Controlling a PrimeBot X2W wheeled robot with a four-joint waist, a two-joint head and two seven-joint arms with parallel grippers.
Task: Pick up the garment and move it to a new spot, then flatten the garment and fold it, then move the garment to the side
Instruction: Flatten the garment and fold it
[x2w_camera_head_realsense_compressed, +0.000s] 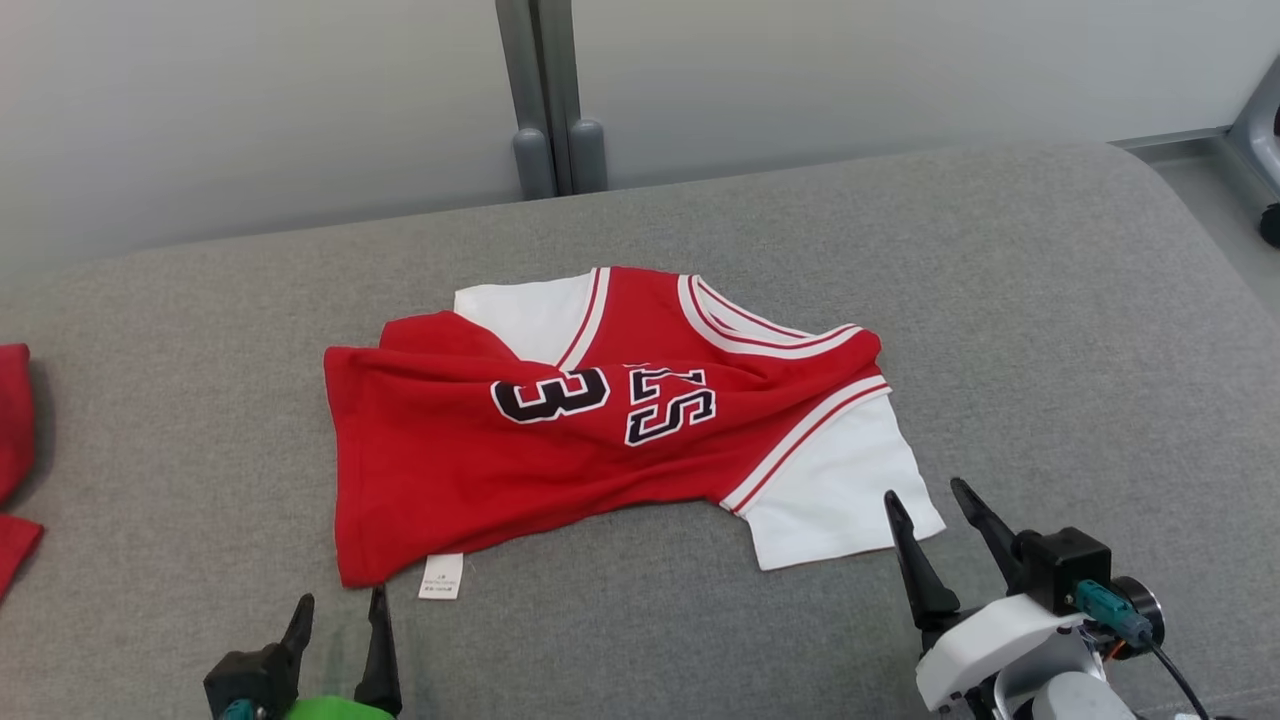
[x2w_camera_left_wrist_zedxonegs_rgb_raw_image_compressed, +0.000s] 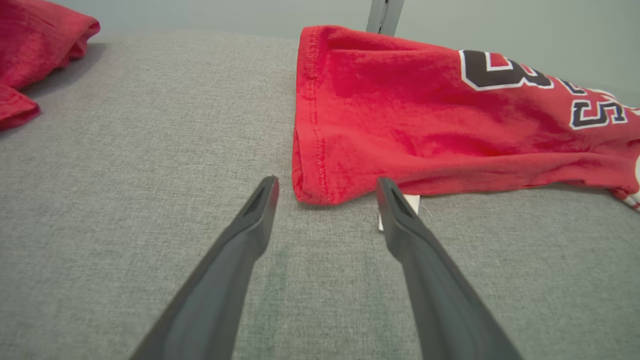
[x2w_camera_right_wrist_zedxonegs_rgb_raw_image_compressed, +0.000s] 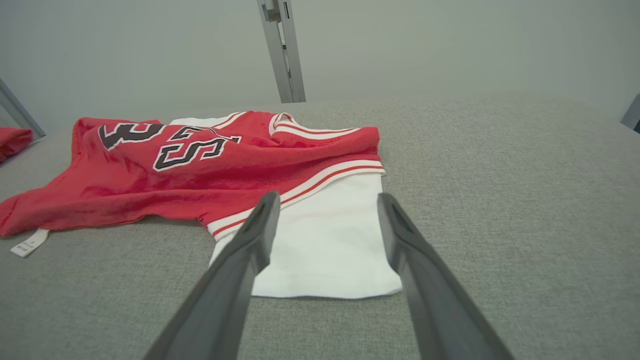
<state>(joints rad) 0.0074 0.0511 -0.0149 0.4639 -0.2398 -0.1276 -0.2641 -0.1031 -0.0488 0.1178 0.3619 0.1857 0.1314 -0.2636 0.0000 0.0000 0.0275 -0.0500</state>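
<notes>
Garment (x2w_camera_head_realsense_compressed: 600, 440) lies rumpled and unfolded, we have left gripper (x2w_camera_head_realsense_compressed: 342, 598) and right gripper (x2w_camera_head_realsense_compressed: 924, 492) both spread wide, empty, so we judge flattening, folding, side-move pending.

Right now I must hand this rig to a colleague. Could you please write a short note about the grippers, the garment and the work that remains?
Left gripper: open, empty, close to the near hem corner of the garment, by its white label.
Right gripper: open, empty, at the edge of the white sleeve.
Things: the garment, a red jersey, lies crumpled on the grey cushion; nothing holds it. Another red cloth lies at the far left.
Done: nothing certain; I cannot tell whether the first move was made.
Left: flatten, fold, move aside.
</notes>
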